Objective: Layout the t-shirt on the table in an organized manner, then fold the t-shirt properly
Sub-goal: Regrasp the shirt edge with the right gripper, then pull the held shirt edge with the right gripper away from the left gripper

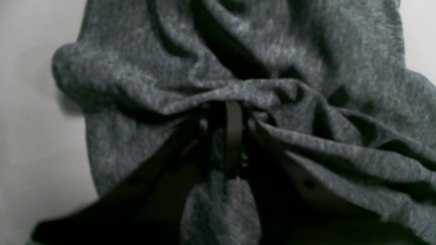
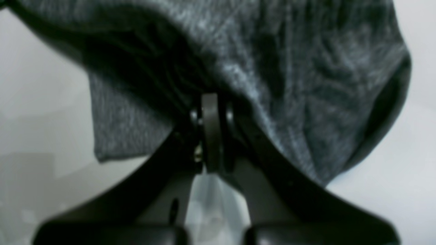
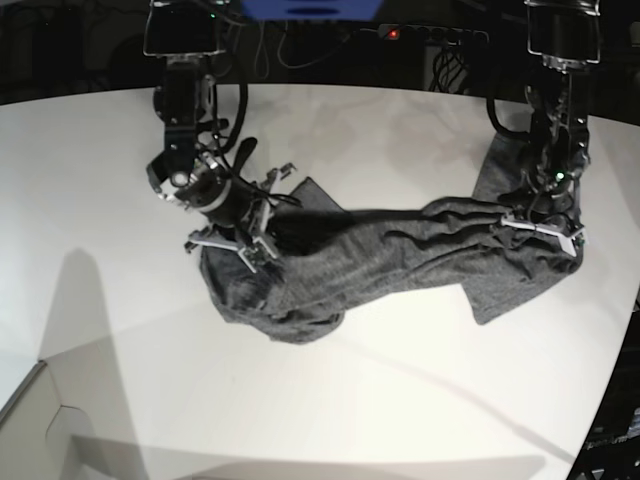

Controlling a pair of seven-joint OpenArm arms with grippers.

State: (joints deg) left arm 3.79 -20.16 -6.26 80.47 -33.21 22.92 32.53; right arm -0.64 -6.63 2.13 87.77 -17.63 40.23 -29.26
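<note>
Both claws pinch the dark grey t-shirt (image 3: 400, 250), the left claw (image 1: 226, 136) and right claw (image 2: 211, 132), apparently stretched, rumpled.

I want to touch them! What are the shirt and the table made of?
The shirt looks like soft knit cloth, maybe cotton jersey: speckled dark grey, matte, bunching into loose folds where each pincer pinches it. The table looks hard and smooth, plain white with a faint sheen that shows soft shadows; plastic or painted board, I can't tell which.
</note>
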